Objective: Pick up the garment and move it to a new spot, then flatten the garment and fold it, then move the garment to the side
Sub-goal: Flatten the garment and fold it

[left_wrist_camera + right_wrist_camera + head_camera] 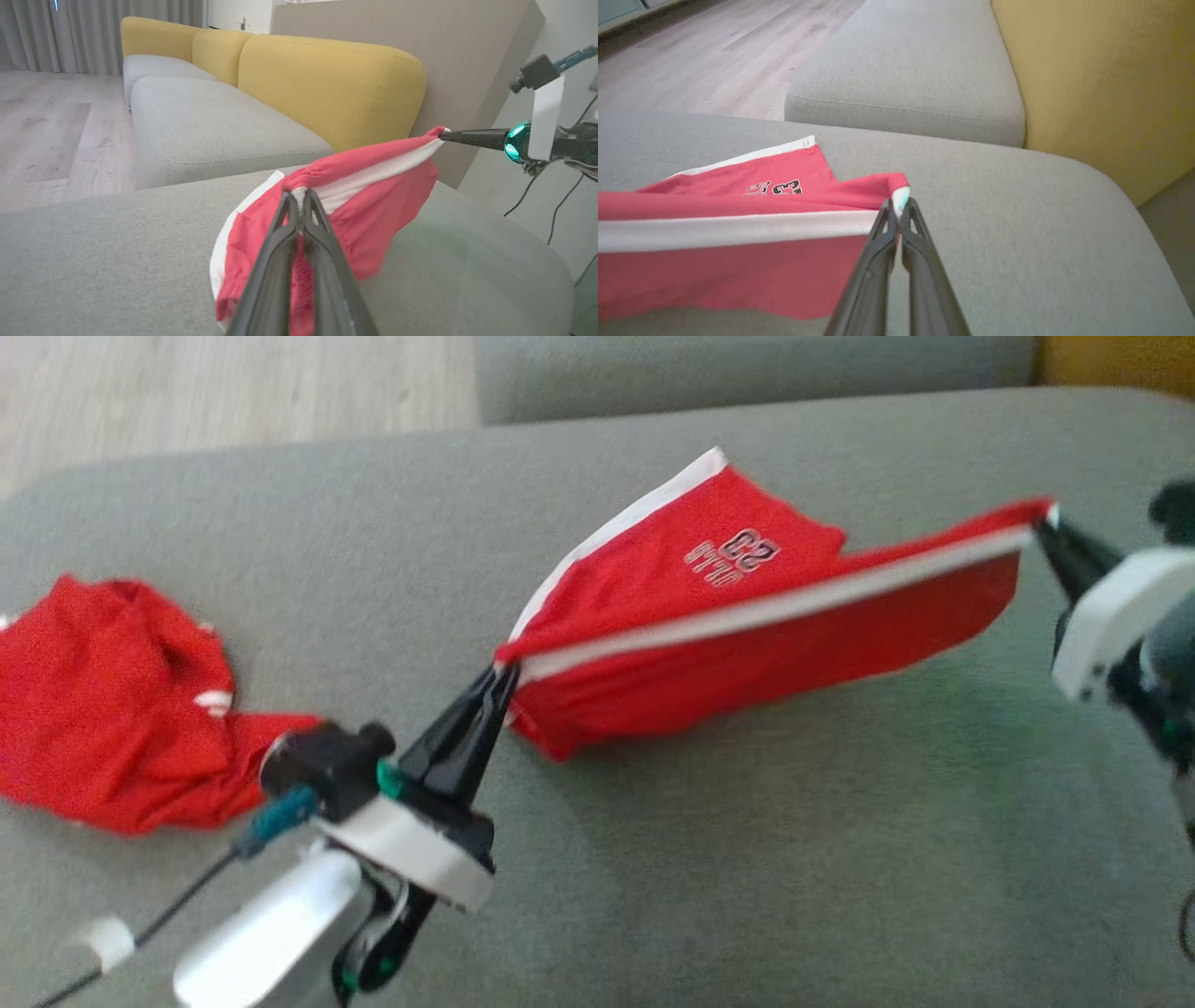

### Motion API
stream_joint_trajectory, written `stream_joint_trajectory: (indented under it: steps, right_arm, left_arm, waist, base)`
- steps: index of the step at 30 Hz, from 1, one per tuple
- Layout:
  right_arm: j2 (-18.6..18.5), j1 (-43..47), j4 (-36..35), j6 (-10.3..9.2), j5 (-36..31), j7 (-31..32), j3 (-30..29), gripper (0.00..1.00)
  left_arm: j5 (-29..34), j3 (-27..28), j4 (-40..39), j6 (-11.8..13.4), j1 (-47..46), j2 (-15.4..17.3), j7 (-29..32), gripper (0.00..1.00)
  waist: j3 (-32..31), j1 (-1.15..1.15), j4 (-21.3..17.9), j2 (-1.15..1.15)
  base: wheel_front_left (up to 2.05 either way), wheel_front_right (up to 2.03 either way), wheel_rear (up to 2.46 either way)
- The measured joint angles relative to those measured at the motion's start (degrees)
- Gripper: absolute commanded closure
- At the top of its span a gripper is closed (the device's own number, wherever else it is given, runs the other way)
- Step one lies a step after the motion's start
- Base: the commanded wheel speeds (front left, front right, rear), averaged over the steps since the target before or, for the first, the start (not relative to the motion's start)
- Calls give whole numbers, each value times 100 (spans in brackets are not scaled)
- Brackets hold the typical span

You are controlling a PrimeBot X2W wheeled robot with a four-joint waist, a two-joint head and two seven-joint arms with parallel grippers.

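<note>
The garment (747, 625) is a pair of red shorts with white stripes and a printed number, stretched in the air above the grey cushion between both grippers. My left gripper (499, 677) is shut on its left corner, with dark fingers (285, 233) pinching the bunched red and white cloth (364, 210). My right gripper (1041, 523) is shut on the opposite corner at the white band; its fingertips (887, 219) clamp the hem of the shorts (738, 270). The right gripper (444, 135) also appears in the left wrist view. Part of the shorts rests on the cushion.
A second crumpled red garment (121, 709) lies on the grey cushion (747, 859) at the far left. A further grey seat cushion (906, 70) and yellow backrests (327, 88) stand beyond. Wooden floor (56, 130) lies past the cushion's edge.
</note>
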Motion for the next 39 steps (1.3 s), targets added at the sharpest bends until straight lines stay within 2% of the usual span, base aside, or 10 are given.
stream_joint_trajectory:
  steps: [7, 12, 18, 25, 35, 36, 37, 38, 39]
  right_arm:
    - [99, -1060, 493, 0, -415, 229, 107, 100]
    - [68, -1733, 1022, 0, -678, 341, 494, 100]
    - [-46, -2496, 1557, 0, -735, 244, 893, 100]
    - [-98, -3143, 2183, 0, -781, 67, 1362, 100]
    - [-100, -3527, 2856, 0, -710, -276, 1769, 100]
    - [-100, -3545, 2916, 0, -711, -339, 1792, 24]
    - [-92, -3576, 2993, 0, -709, -399, 1800, 0]
    - [-80, -3600, 3064, 0, -689, -469, 1796, 0]
    - [-77, -3620, 3140, 0, -651, -526, 1796, 0]
  left_arm:
    - [136, -10, 530, -254, -693, -277, 85, 100]
    - [192, -87, 954, -532, -1110, -513, 71, 100]
    - [276, -120, 1415, -734, -1475, -794, -23, 100]
    - [375, -190, 1907, -932, -1850, -1083, -121, 100]
    - [461, -302, 2313, -1031, -2059, -1366, -221, 100]
    - [461, -303, 2356, -1033, -2059, -1399, -221, 100]
    - [461, -310, 2401, -1037, -2059, -1427, -222, 100]
    - [461, -314, 2439, -1050, -2059, -1444, -223, 100]
    - [465, -313, 2475, -1061, -2059, -1451, -232, 85]
  waist:
    - [573, 0, 416, 0]
    - [973, 0, 715, 0]
    - [1375, 0, 1032, 0]
    - [1794, -1, 1358, 0]
    - [1994, -2, 1627, 0]
    - [1997, -1, 1642, 0]
    - [1994, -1, 1653, 0]
    - [1985, -1, 1659, 0]
    - [1970, -1, 1663, 0]
  base:
    - [0, 0, 0]
    - [0, 0, 0]
    - [0, 0, 0]
    - [0, 0, 0]
    - [0, 0, 0]
    - [0, 0, 0]
    - [0, 0, 0]
    - [0, 0, 0]
    - [0, 0, 0]
